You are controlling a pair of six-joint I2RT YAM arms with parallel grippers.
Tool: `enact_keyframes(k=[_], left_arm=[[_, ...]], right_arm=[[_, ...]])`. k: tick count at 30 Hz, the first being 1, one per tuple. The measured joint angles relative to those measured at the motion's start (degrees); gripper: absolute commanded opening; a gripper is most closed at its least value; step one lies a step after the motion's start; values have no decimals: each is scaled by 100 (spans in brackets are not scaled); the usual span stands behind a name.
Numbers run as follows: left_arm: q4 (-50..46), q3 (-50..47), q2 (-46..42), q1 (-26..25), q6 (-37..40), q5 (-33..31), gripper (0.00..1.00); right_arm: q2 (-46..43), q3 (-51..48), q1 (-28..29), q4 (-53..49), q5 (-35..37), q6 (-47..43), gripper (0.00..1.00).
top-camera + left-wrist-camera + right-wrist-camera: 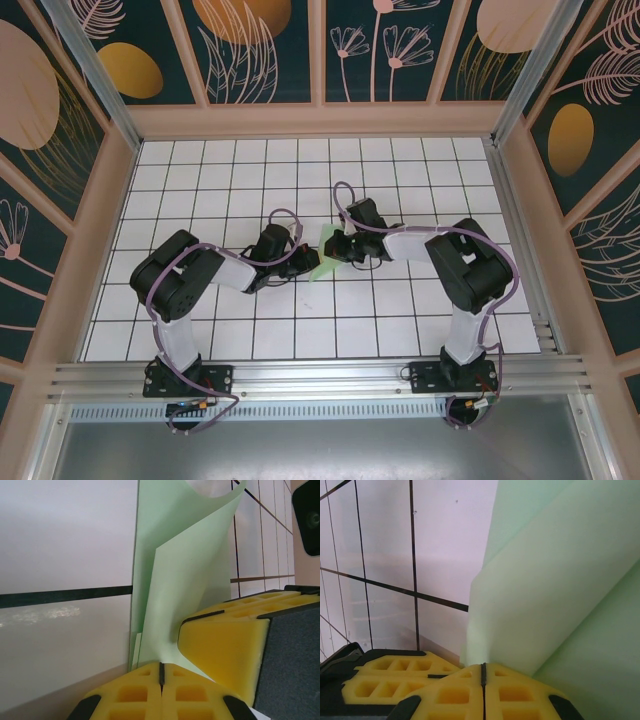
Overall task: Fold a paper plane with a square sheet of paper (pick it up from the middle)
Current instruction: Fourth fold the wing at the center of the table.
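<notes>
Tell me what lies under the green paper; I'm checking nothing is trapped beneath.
White gridded table shows below the paper, pinched by left gripper and right gripper. What its folds cover is hidden.

White tabletop (250, 330) with black grid lines, evenly lit, faint glare. Dark teal wall panels (270, 50) with peach and gold leaf and flower prints enclose the tabletop on 3 sides, set in pale beige frames (315, 120). Aluminium rail (320, 375) along tabletop's near edge; grey metal sheet (320, 450) past it, away from tabletop.
</notes>
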Motion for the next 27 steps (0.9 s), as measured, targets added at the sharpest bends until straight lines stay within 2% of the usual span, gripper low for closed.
enact_keyframes(k=[10,27], left_arm=[[0,0,0,0,0,0,0],[-2,0,-2,0,0,-42,0]], right_arm=[[44,85,87,-216,35,-2,7],[24,195,127,-560,599,22,7]])
